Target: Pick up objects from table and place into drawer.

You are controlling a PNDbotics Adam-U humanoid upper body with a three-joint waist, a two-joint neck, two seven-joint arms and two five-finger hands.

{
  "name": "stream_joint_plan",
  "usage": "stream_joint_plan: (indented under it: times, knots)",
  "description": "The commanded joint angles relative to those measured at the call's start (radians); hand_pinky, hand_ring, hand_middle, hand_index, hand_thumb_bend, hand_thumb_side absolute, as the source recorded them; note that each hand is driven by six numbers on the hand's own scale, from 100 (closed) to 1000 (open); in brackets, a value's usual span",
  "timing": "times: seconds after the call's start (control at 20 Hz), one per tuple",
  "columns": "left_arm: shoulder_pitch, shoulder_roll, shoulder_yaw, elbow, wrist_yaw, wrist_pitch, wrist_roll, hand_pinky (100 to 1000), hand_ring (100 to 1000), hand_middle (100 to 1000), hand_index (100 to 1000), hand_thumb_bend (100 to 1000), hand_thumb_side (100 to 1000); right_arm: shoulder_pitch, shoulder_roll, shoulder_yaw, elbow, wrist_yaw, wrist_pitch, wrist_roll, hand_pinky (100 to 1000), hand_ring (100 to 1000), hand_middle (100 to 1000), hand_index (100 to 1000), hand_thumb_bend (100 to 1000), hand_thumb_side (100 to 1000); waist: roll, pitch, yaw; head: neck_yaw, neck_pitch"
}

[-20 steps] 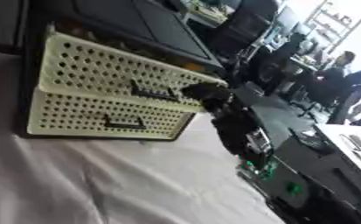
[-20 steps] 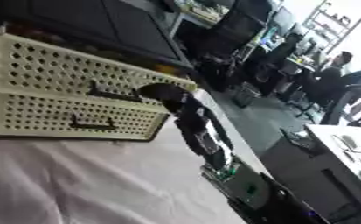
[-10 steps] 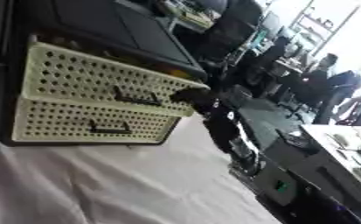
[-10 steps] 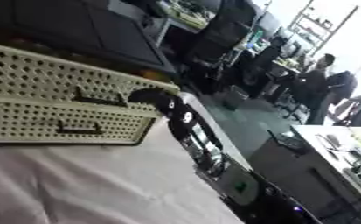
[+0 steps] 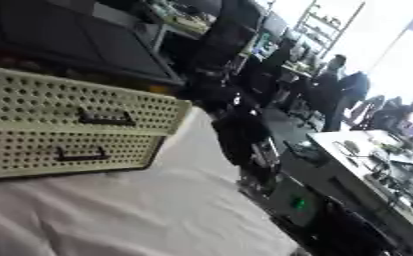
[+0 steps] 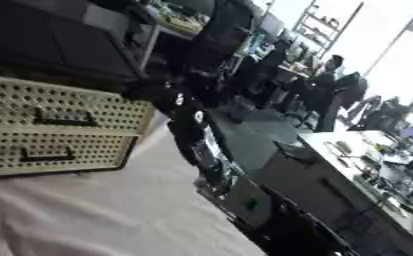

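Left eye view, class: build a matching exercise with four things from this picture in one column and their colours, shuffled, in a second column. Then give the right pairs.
Things:
1. drawer unit
2. upper drawer handle
3. tablecloth
4. small light on the robot's arm

Colours:
a. green
b. black
c. cream, dotted with holes
d. plain, pale whitish

Pairs: 1-c, 2-b, 3-d, 4-a
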Motion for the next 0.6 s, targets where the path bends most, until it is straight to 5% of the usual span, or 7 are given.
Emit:
stream_joint_plan:
  times: [0.05,0.25,0.45,0.6]
  knots:
    - [-0.003,0.019,0.011,-0.013,0.018,-0.011,0.018,476,553,604,965,169,1000,-0.013,-0.012,-0.01,-0.015,0.125,-0.018,-0.139,787,823,838,860,100,1000,0.016,-0.036,-0.009,-0.009,0.01]
    - [-0.004,0.026,0.023,-0.013,0.042,-0.032,0.045,481,559,607,965,172,978,-0.025,0.045,-0.01,-0.015,0.304,-0.018,-0.311,770,863,877,885,100,1000,0.04,-0.06,-0.028,0.007,0.028]
    - [-0.014,0.049,0.035,-0.013,0.077,-0.065,0.09,490,570,614,965,178,939,0.008,0.129,-0.015,-0.015,0.577,-0.018,-0.504,741,887,913,900,100,1000,0.069,-0.092,-0.048,0.01,0.036]
    - [-0.019,0.071,0.043,-0.013,0.105,-0.108,0.127,497,580,621,966,179,915,0.041,0.204,-0.019,-0.015,0.743,-0.018,-0.547,737,889,920,905,100,1000,0.09,-0.115,-0.065,0.016,0.037]
